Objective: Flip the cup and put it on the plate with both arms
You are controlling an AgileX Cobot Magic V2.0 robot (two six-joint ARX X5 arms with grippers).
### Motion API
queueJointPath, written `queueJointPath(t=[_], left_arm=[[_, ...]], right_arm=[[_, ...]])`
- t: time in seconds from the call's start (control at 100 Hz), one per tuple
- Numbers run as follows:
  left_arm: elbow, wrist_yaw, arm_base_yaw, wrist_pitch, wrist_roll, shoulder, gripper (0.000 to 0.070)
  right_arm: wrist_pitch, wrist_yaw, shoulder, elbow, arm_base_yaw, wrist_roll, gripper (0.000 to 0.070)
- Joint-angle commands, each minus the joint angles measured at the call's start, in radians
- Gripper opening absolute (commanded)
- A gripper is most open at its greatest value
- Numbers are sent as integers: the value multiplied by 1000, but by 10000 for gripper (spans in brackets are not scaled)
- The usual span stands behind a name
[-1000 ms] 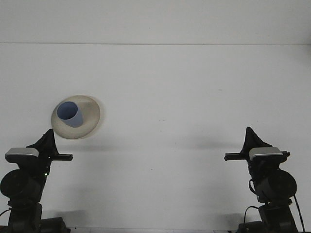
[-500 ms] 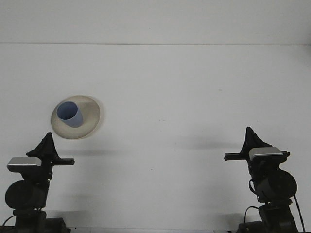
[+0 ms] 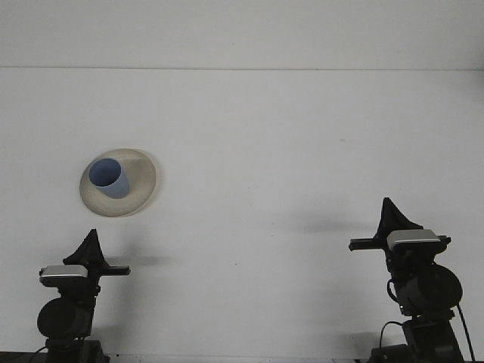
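Note:
A blue cup (image 3: 108, 178) stands upright, mouth up, on the left part of a beige plate (image 3: 140, 180) at the table's left. My left gripper (image 3: 92, 235) sits low near the front edge, below the plate and apart from it, its fingers drawn together into one point with nothing held. My right gripper (image 3: 388, 204) rests at the front right, far from the cup, also shut to a point and empty.
The white table (image 3: 272, 136) stretches back to a pale wall. Both arm bases stand at the front corners.
My left arm has pulled back and down toward the front edge and shifted slightly right. The right arm, cup and plate have not moved.

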Motion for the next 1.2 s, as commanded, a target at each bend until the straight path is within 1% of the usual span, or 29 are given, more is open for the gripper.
queueJointPath(t=[0.0, 0.71, 0.84, 0.91, 0.97, 1.04, 1.19], left_arm=[[-20, -5, 1, 20, 2, -4, 13], [-20, -5, 1, 24, 2, 5, 13], [-20, -5, 1, 24, 2, 5, 13], [-20, -5, 1, 24, 2, 5, 13], [-20, -5, 1, 24, 2, 5, 13], [-20, -5, 1, 24, 2, 5, 13], [-20, -5, 1, 24, 2, 5, 13]], right_arm=[[17, 0, 2, 3, 0, 12, 0], [18, 0, 2, 3, 0, 11, 0], [15, 29, -16, 1, -8, -9, 0], [-5, 27, -54, -13, -27, -49, 0], [-21, 14, -112, -48, -40, -105, 0], [-21, -6, -192, -118, -59, -195, 0], [-21, -55, -364, -288, -114, -306, 0]])
